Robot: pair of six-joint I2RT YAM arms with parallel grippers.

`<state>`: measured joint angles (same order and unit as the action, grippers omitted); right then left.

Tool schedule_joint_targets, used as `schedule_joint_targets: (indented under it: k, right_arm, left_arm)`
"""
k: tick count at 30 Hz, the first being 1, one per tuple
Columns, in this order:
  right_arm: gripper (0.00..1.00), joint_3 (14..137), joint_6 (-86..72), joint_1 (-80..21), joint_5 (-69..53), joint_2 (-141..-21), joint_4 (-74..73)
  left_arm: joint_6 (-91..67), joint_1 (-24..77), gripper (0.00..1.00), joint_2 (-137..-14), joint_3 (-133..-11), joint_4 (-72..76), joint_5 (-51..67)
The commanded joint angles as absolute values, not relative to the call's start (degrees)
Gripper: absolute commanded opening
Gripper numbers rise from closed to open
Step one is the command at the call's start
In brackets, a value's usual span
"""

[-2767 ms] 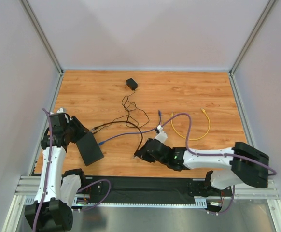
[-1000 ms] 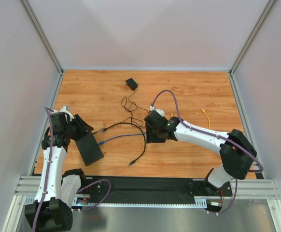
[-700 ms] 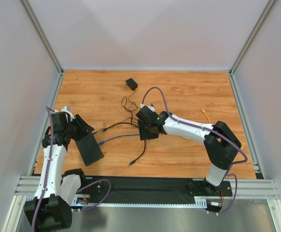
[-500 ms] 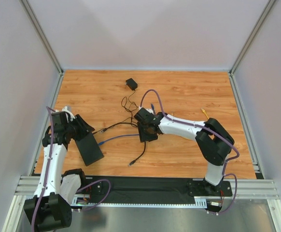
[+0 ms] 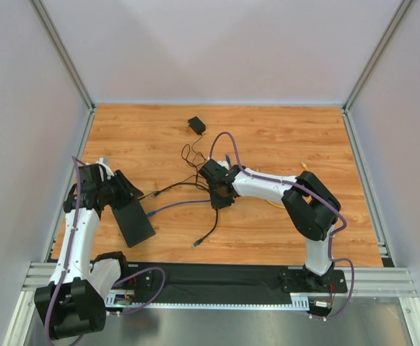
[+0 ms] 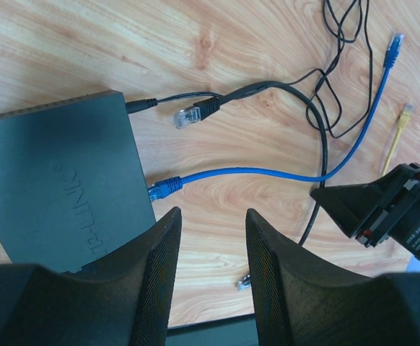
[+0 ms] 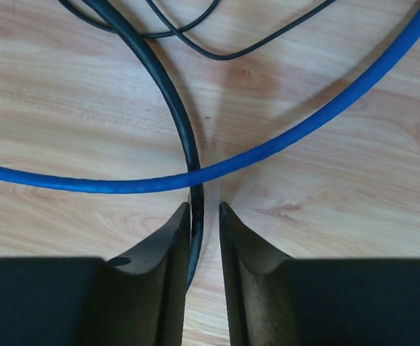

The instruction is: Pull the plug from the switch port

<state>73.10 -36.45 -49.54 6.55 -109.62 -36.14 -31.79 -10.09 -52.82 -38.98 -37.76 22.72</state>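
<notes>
The switch point(image 5: 134, 223) lies flat on the wooden counter point(image 5: 268, 137), near the left side and close to the front edge. It is a flat black box with sockets along one thin edge. A blue plug point(image 6: 163, 189) sits in one of these sockets. Its blue cable point(image 6: 268, 173) runs away across the counter in a long curve. A small black plug point(image 6: 141, 105) sits in the same edge, close to the corner. A clear plug point(image 6: 184, 116) lies loose on the wood just beside it, in no socket. The left fingers point(image 5: 123, 193) hang over the counter right by the socket edge of the switch. They are partly open and hold nothing, and the blue plug is just in front of them. The right fingers point(image 5: 220, 200) are near the middle of the counter, well apart from the switch, pointing down at a tangle of cables. They are almost closed, with only a thin slit between them. A thick black cable point(image 7: 185, 137) runs into that slit, close against one finger, and a bit of wood shows by the other finger. I cannot tell if they pinch it. The blue cable crosses the thick black cable just in front of the tips. A small black adapter block point(image 5: 195, 125) lies far back on the counter.
</notes>
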Motion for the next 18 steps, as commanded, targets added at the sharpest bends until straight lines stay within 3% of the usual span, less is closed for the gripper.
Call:
schedule_joint_targets:
  k: [1,8,18]
  right_arm:
    - [0.22,74.9,-38.3,-49.0,7.5,-110.7,-33.7]
    - [0.01,69.5,-47.1,-48.2,2.5,-109.1,-27.0]
    - [0.0,63.3,-68.3,-49.6,-1.1,-107.1,-17.5]
  left_arm:
    - [-30.7,-9.8,0.49,-52.2,-41.5,-38.1,24.1]
    - [-30.9,-9.8,0.49,-52.0,-41.0,-37.7,24.3]
    - [-31.2,-9.8,0.49,-51.3,-41.1,-38.1,25.0]
